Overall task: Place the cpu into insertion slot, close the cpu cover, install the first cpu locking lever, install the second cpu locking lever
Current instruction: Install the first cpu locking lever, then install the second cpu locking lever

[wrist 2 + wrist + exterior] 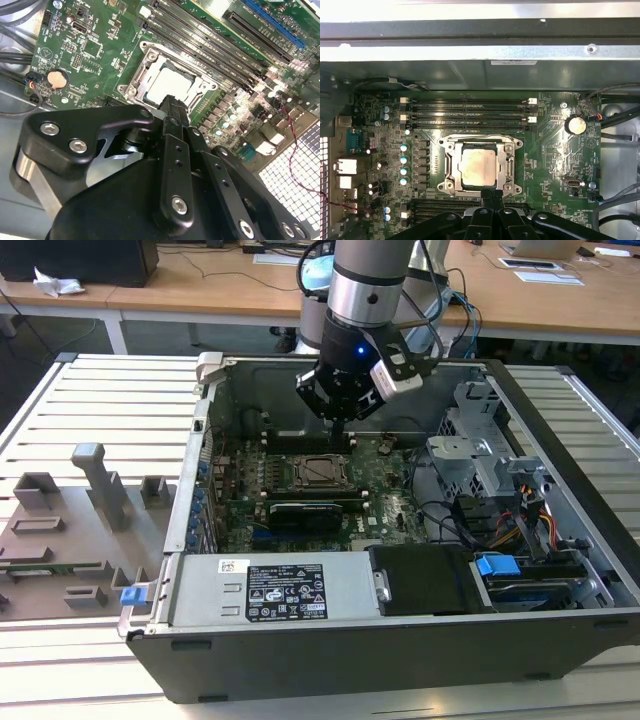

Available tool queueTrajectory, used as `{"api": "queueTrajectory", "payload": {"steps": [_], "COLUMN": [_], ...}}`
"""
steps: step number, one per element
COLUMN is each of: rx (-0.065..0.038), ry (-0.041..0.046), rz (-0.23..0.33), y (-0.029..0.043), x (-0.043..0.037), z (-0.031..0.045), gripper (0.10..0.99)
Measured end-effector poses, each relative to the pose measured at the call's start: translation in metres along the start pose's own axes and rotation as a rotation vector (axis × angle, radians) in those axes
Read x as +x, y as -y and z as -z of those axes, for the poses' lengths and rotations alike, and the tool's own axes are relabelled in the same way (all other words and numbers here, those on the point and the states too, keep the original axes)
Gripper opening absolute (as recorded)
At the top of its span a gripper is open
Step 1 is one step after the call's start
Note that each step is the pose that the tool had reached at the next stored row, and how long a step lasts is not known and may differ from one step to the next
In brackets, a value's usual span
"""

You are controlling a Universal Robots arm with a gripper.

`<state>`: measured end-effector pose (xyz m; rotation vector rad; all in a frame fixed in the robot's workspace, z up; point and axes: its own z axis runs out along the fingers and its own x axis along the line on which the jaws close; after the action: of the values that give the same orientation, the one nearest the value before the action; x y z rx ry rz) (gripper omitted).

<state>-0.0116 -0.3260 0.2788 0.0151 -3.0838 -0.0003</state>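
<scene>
Chip: I see the small flat square silvery-grey cpu (478, 168) lying in the small square dark-framed insertion slot (451, 170) on the green motherboard (555, 155).
Cover: The thin grey metal frame cpu cover (509, 165) looks shut down around the chip.
Jaws: My black gripper (493, 196) sits at the slot's 6 o'clock edge in the first wrist view, pressed together, holding nothing.
Progress: I judge chip and cover done; I can't tell about the levers.
</scene>
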Motion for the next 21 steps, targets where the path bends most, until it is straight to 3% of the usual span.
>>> {"api": "queueTrajectory", "payload": {"steps": [7,8,10,13,21], "rx": [0.000,0.000,-0.003,-0.006,-0.006], "ry": [-0.0002,0.0000,0.0000,0.0001,0.0000], "rz": [0.000,0.000,0.000,0.000,0.000], "y": [0.0003,0.0022,0.0140,0.0258,0.0380], "x": [0.0000,0.0000,0.0003,0.0007,0.0008], "z": [0.0003,0.0002,-0.0004,-0.0014,-0.0027], "gripper": [0.106,0.106,0.106,0.106,0.106]}}
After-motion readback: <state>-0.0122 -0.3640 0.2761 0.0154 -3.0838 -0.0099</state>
